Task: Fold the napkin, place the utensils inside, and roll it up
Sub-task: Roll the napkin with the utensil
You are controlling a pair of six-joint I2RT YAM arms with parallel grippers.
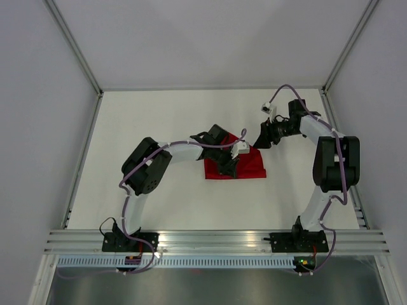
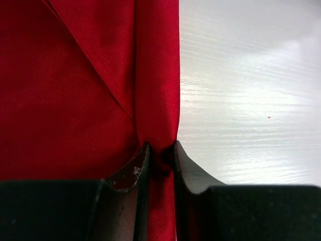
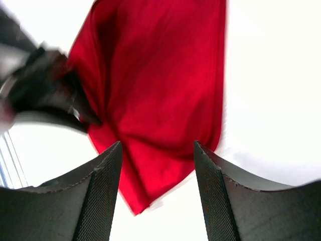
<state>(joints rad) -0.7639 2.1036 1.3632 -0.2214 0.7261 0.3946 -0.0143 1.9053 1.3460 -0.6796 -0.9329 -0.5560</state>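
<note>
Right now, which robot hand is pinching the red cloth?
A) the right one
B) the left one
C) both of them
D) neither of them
B: the left gripper is closed on a folded edge of the napkin, while the right gripper stands open above the cloth, gripping nothing.

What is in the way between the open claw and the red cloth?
Nothing visible. The right gripper is open, facing the napkin with only clear space between. The left gripper pinches a fold of the napkin, off to one side.
</note>
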